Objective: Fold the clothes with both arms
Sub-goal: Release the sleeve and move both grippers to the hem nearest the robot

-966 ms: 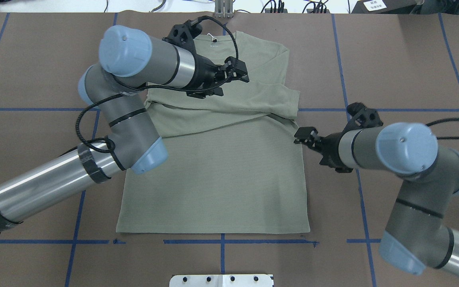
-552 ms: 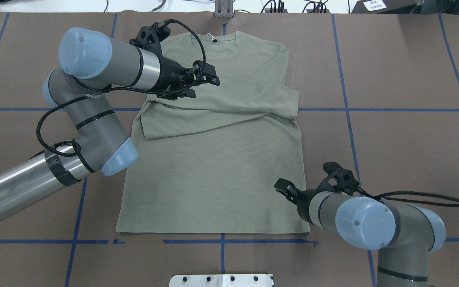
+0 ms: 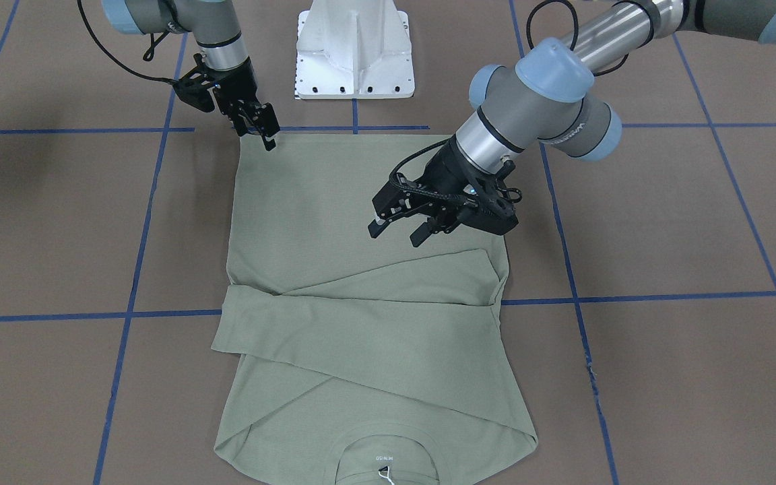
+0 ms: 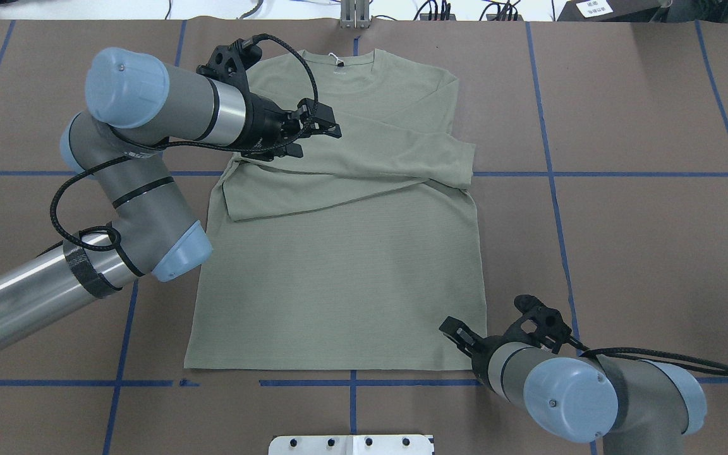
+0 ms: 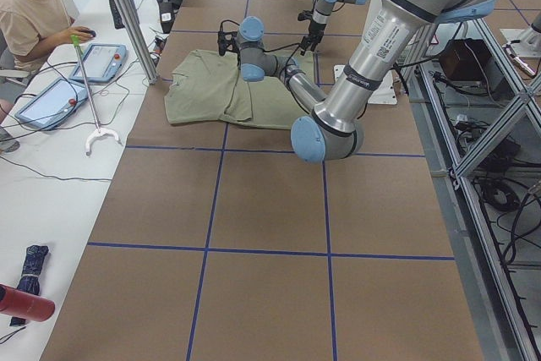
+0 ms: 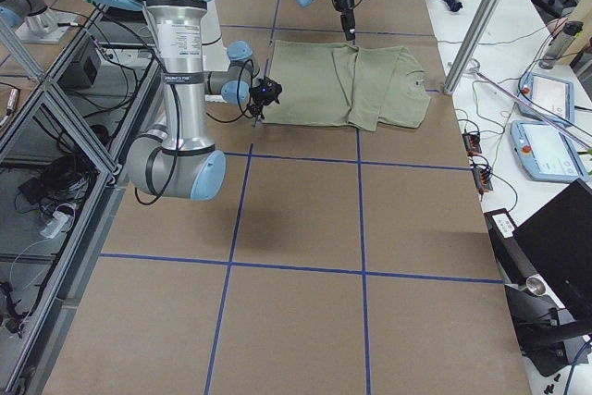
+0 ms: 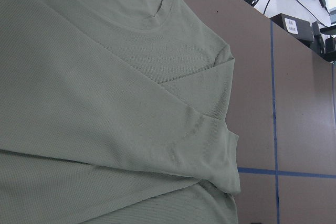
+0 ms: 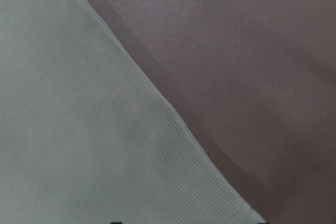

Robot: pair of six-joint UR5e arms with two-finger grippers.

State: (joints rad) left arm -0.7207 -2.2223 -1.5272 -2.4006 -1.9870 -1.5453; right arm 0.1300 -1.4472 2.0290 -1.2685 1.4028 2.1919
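Brown paper-covered desk [image 4: 623, 126] with a blue tape grid [image 4: 553, 189]. White metal pedestal base [image 3: 354, 54] at the robot's edge.

Sage-green long-sleeved knit shirt [image 4: 339, 284] lies flat mid-desk, hem toward the robot, collar at the far edge. Both sleeves are folded in across the chest, overlapping in a band. Lower body smooth.

Left silver-and-grey arm with light-blue caps [image 4: 149, 101] reaches in over the shirt's left shoulder. Its black left fingers [image 4: 330, 126] hang above the folded sleeve band, spread apart, nothing between them. The left wrist view looks down on the sleeve cuff and collar.

Right silver-and-grey arm [image 4: 566, 395] is low at the near right. Its black right fingers [image 3: 265, 135] point down at the shirt's right hem corner, at or just beside the cloth. They are spread; can't tell whether they touch. The right wrist view shows just the shirt edge and bare desk.

White-lettered neck label [image 3: 383, 457] sits inside the collar, with a white tag string [image 3: 384, 475] just beside it.
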